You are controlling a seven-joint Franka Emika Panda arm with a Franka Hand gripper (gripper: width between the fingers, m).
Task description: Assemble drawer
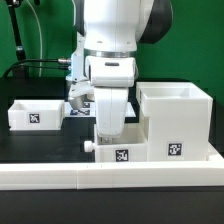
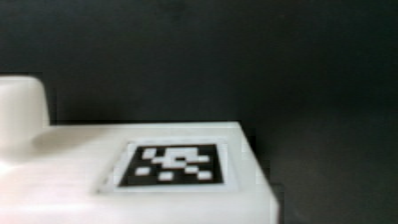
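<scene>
White tray (image 1: 135,150), knob (image 1: 88,146) toward the exterior view's left, long axis seemingly running that way, jaws' state indiscernible.

White all over here: the arm (image 1: 115,25) is a smooth, rounded white shell, with a dark grey band at the joint up top. Below that comes a boxy white wrist housing (image 1: 110,70), then the claw (image 1: 109,130), a plain white block. A thin black cable (image 1: 45,65) meets the arm's base, behind the wrist, from the exterior view's left.
</scene>
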